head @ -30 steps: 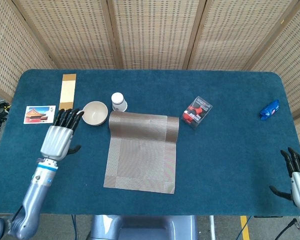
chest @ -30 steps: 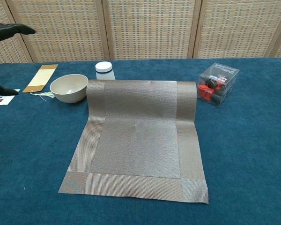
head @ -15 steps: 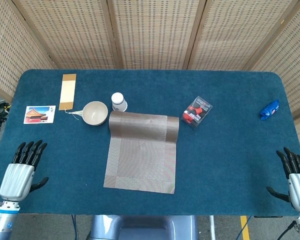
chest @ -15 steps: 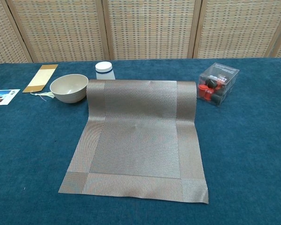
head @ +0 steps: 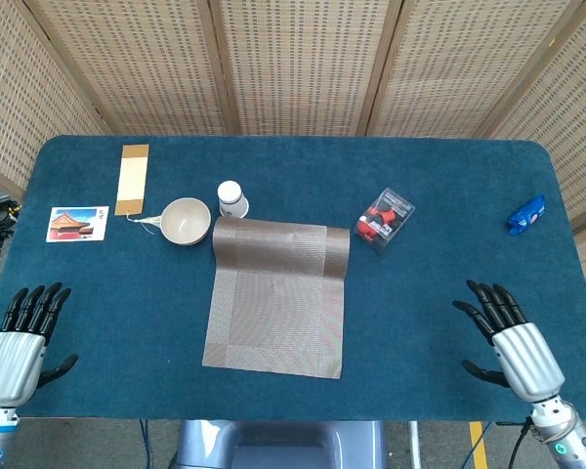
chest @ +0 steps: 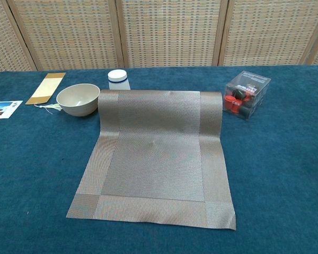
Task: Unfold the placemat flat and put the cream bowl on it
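A brown woven placemat (head: 278, 298) (chest: 156, 153) lies mid-table, its far end still curled over in a fold. The cream bowl (head: 186, 221) (chest: 78, 99) stands upright on the cloth just off the mat's far left corner, empty. My left hand (head: 18, 342) hovers at the near left table edge, fingers spread, holding nothing. My right hand (head: 513, 337) is at the near right, fingers spread and empty, well away from the mat. Neither hand shows in the chest view.
A white lidded jar (head: 232, 199) (chest: 118, 79) stands behind the mat beside the bowl. A clear box with red and black parts (head: 385, 218) (chest: 246, 94) sits right of the mat. A tan card (head: 133, 178), a postcard (head: 77, 223) and a blue object (head: 526, 214) lie further out.
My left hand pulled back from beside the bowl to the near left edge. My right hand moved inward and up from the near right corner. Mat and bowl have not moved.
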`<action>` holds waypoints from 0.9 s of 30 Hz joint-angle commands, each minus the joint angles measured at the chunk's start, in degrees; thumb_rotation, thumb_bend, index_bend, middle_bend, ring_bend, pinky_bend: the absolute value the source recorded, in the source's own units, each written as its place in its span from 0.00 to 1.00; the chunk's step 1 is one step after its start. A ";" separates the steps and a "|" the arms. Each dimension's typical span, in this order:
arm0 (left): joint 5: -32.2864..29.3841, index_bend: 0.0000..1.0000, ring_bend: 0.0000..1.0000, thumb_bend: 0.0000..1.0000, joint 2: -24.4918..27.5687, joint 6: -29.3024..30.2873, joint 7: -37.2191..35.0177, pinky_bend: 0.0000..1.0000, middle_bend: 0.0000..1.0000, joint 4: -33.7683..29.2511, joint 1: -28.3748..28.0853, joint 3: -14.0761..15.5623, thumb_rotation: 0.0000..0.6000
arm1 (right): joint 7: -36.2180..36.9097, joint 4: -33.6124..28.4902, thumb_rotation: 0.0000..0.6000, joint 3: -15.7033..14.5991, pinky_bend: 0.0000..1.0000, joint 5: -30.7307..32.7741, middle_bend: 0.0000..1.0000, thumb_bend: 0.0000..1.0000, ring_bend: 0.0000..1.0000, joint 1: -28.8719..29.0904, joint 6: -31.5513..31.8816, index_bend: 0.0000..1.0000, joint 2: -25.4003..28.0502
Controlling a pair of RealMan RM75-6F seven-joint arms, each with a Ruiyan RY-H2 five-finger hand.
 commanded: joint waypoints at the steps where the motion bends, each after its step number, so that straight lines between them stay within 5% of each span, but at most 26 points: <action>1: 0.02 0.00 0.00 0.15 -0.01 -0.31 -0.31 0.00 0.00 0.19 0.28 -0.53 1.00 | 0.35 -2.17 1.00 -0.29 0.00 -2.04 0.00 0.07 0.00 3.88 -4.82 0.26 -0.75; 11: 0.47 0.00 0.00 0.15 -0.15 -2.33 -0.69 0.00 0.00 1.37 1.24 -2.46 1.00 | 4.56 -2.63 1.00 -2.46 0.00 -4.54 0.00 0.13 0.00 10.33 -11.82 0.31 -5.53; 27: 0.37 0.00 0.00 0.15 -0.31 -5.33 -0.18 0.00 0.00 2.35 2.11 -4.64 1.00 | -2.20 -0.74 1.00 -2.14 0.00 2.19 0.00 0.10 0.00 14.20 -20.28 0.11 -15.43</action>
